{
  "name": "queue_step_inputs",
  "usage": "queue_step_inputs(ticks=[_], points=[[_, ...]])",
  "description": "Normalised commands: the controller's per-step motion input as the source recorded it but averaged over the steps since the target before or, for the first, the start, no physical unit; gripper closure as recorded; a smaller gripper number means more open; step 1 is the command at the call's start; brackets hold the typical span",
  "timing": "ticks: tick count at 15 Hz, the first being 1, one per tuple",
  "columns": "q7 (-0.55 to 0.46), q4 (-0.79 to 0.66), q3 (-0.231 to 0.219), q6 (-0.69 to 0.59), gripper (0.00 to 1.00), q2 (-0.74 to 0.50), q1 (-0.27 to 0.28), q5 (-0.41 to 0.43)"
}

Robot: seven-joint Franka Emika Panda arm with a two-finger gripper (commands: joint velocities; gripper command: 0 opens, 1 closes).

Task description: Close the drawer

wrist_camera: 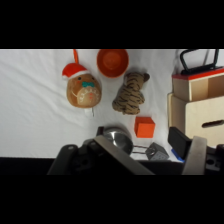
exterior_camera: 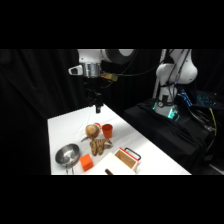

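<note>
On the white table [exterior_camera: 60,127] the drawer [wrist_camera: 197,82] stands pulled out of its case [wrist_camera: 200,117] at the near right corner, so bring your gripper [exterior_camera: 98,107], fingers spread and empty, down past the orange cup [wrist_camera: 145,126] and push its front squarely.

Claw [exterior_camera: 98,107] hangs at upper centre above table [exterior_camera: 65,127]. Drawer [exterior_camera: 128,158] at lower centre; cup [exterior_camera: 107,131], bowl [exterior_camera: 67,155], orange block [exterior_camera: 86,162] to its left.

In the wrist view the drawer [wrist_camera: 197,85] runs off the right edge, and the linkage covers part of the metal bowl [wrist_camera: 117,139]. In the side view the picture's bottom edge cuts off the desk [exterior_camera: 65,125].
</note>
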Motion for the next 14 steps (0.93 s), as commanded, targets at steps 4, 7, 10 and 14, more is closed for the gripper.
queue_step_inputs(ticks=[4,7,10,14], points=[[0.04,-0.09,0.036,0.03,0.00,-0.08,0.005,-0.047],[0.04,-0.34,0.077,0.07,0.00,-0.29,0.054,-0.026],[0.03,-0.42,0.075,0.13,0.00,-0.38,0.072,-0.002],[0.02,-0.43,0.062,0.24,0.00,-0.35,0.082,0.045]])
